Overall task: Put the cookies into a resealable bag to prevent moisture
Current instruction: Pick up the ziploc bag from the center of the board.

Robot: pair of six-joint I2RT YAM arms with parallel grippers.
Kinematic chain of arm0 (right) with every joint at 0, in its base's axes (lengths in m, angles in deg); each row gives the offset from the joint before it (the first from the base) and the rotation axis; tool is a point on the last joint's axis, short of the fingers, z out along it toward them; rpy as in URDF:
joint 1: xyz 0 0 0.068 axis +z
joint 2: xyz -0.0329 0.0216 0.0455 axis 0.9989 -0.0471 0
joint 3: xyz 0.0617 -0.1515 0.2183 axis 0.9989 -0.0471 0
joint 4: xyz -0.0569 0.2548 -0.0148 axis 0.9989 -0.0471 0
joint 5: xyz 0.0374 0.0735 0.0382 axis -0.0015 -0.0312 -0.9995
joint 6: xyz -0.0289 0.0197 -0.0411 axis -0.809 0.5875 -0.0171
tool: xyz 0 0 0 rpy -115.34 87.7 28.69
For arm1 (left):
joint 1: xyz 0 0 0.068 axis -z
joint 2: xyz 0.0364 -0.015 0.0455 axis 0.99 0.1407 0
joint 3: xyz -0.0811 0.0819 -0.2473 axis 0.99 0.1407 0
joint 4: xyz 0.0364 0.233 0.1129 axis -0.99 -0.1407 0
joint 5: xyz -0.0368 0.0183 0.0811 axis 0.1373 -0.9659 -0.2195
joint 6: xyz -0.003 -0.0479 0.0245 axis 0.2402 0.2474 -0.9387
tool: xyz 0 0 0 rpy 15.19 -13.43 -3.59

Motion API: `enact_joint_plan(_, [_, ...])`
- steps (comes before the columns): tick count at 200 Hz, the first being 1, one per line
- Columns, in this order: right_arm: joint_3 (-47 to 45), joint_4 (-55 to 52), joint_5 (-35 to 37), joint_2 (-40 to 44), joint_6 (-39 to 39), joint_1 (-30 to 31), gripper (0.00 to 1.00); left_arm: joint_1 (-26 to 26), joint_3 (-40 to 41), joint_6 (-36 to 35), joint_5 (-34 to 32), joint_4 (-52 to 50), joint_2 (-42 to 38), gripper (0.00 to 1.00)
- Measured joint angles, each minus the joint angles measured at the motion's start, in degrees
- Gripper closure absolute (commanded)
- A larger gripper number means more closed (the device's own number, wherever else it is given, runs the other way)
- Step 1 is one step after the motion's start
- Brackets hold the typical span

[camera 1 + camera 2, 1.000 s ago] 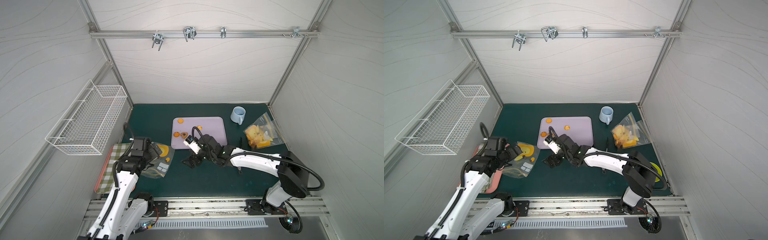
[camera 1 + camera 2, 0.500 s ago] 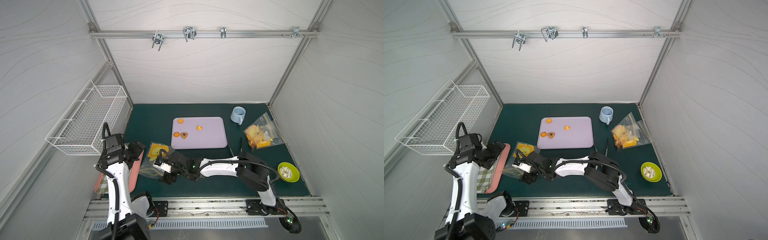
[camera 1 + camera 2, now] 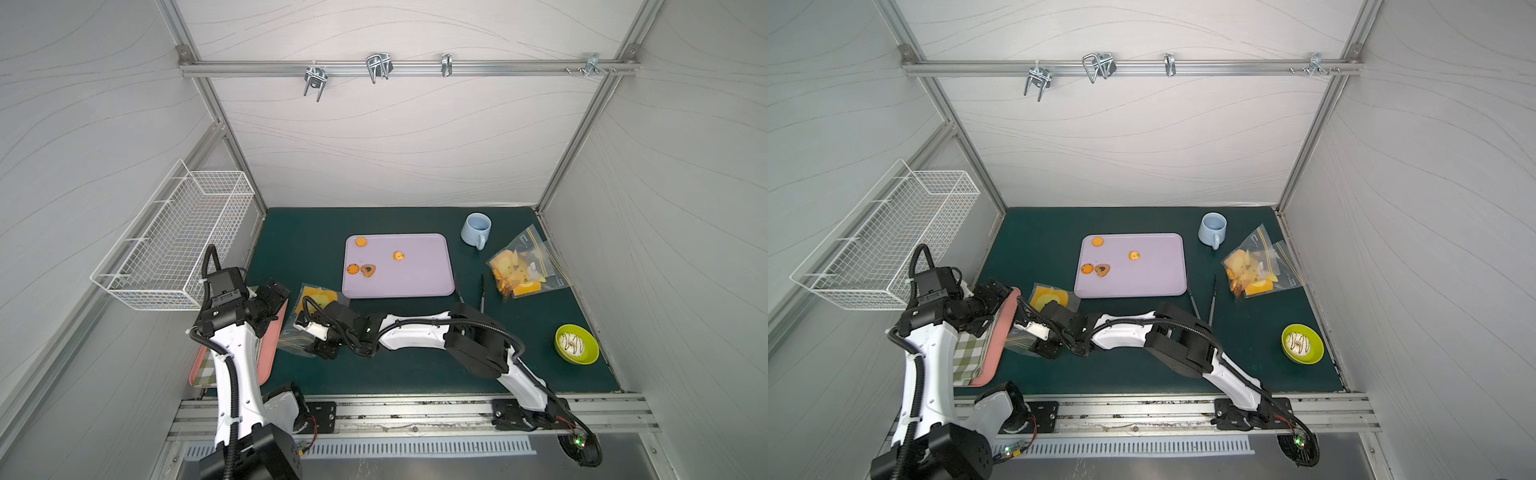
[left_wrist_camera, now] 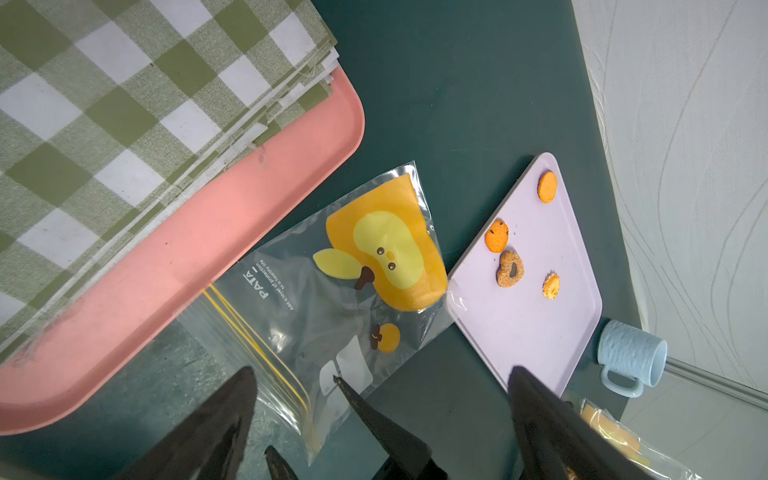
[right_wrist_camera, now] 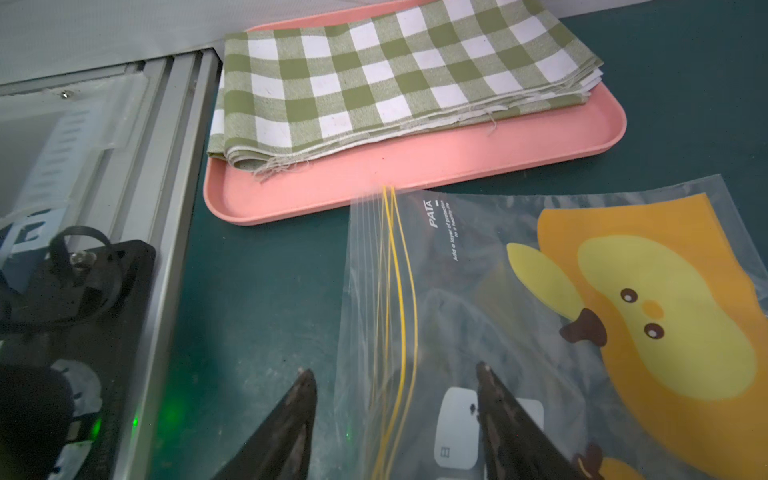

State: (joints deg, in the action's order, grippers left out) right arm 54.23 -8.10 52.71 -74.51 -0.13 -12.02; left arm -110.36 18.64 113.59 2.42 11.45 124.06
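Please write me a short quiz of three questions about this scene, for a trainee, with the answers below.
1. How many cookies lie on the lilac tray?
2. True or false: the checked cloth rests on the pink tray.
3. The right claw straddles which part of the clear bag?
A) the yellow zip strip
B) the printed picture
C) the bottom edge
Key: 1. four; 2. true; 3. A
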Motion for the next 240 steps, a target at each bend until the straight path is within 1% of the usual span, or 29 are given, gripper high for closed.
enact_joint_plan(5, [0.0,-0.1,0.2,-0.2,-0.2,0.0,0.50,0.0,0.0,0.0,0.0,0.0,0.0,0.05])
enact_joint_plan(22, [0.0,-0.5,1.2,-0.6,-0.7,0.0,0.63,0.0,0.0,0.0,0.3,0.2,0.1,0.05])
enact_joint_plan(32, [0.0,-0.7,1.9,-0.7,-0.5,0.0,0.77,0.0,0.0,0.0,0.3,0.2,0.2,0.05])
enact_joint_plan(57, [-0.3,-0.3,3.8,-0.6,-0.3,0.0,1.00,0.0,0.0,0.0,0.5,0.3,0.3,0.05])
enact_joint_plan(88, [-4.1,0.2,5.8,1.6,2.1,0.0,1.00,0.0,-0.1,-0.1,1.8,0.6,0.4,0.03])
enact_joint_plan(106, [-7.4,-0.5,7.4,5.6,4.3,-0.1,1.00,2.0,-1.0,-0.3,2.8,0.8,1.0,0.02])
enact_joint_plan(127, [-11.4,-2.6,8.7,13.9,8.5,-0.8,1.00,5.8,-4.2,-1.2,4.7,2.9,1.9,0.01])
enact_joint_plan(155, [-16.1,-4.2,9.3,28.4,16.4,-3.4,1.00,10.0,-9.1,-1.3,6.4,7.8,2.4,0.01])
enact_joint_plan(172, [-19.0,-4.7,9.7,36.5,22.3,-6.5,1.00,13.4,-11.8,-1.3,6.5,9.9,2.3,0.01])
enact_joint_plan(201, [-25.3,-7.1,12.2,46.9,32.7,-10.8,1.00,18.9,-15.3,-1.4,5.9,11.2,2.5,0.01])
enact_joint_plan(217, [-29.2,-8.7,14.4,51.6,39.2,-11.8,1.00,23.7,-17.0,-1.7,4.4,11.5,2.7,0.01])
enact_joint_plan(240, [-33.1,-9.7,17.7,55.5,46.4,-12.1,1.00,31.4,-17.6,-1.7,1.9,12.4,2.9,0.01])
